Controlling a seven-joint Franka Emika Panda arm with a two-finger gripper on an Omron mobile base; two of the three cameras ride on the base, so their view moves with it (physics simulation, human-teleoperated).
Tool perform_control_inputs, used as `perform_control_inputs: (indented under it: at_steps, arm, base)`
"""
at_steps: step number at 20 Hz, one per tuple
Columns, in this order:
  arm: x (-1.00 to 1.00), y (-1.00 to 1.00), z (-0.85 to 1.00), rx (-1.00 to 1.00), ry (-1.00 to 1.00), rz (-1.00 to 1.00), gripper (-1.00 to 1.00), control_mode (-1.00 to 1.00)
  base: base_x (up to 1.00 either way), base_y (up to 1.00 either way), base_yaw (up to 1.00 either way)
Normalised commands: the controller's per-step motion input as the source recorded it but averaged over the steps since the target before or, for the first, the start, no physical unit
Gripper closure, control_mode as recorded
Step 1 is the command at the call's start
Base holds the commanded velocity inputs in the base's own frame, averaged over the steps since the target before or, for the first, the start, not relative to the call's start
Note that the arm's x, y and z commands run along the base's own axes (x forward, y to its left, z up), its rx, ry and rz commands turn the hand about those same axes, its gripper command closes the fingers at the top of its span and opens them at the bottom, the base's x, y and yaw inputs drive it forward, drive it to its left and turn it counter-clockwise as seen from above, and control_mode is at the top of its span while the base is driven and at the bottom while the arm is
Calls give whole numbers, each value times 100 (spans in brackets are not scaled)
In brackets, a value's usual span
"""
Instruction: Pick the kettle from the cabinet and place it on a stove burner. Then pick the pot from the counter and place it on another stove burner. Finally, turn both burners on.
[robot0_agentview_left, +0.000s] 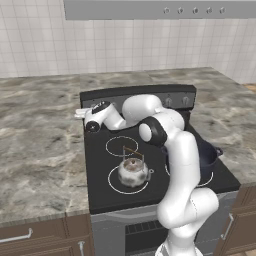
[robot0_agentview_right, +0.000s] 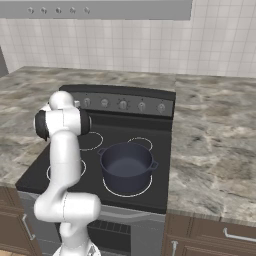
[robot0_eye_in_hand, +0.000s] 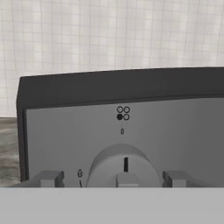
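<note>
On the stove's front-left burner sits the kettle (robot0_agentview_left: 132, 170), with the pot (robot0_agentview_right: 126, 166) on the front-right one, so both placements look done and the knob-turning step is in hand. At six o'clock in the hand view, a knob (robot0_eye_in_hand: 124, 168) lies between the parted tips of the gripper (robot0_eye_in_hand: 113, 178), untouched. Next, closing and twisting. The knob's lower half is cut off.
</note>
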Motion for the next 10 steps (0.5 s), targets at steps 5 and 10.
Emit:
perform_control_inputs:
  at_steps: [5, 10]
  arm:
    - [9, 0, -3, 0, 0, 2, 100, -100]
    - [5, 0, -1, 0, 0, 2, 100, -100]
  base:
    - [0, 0, 0]
    - [0, 0, 0]
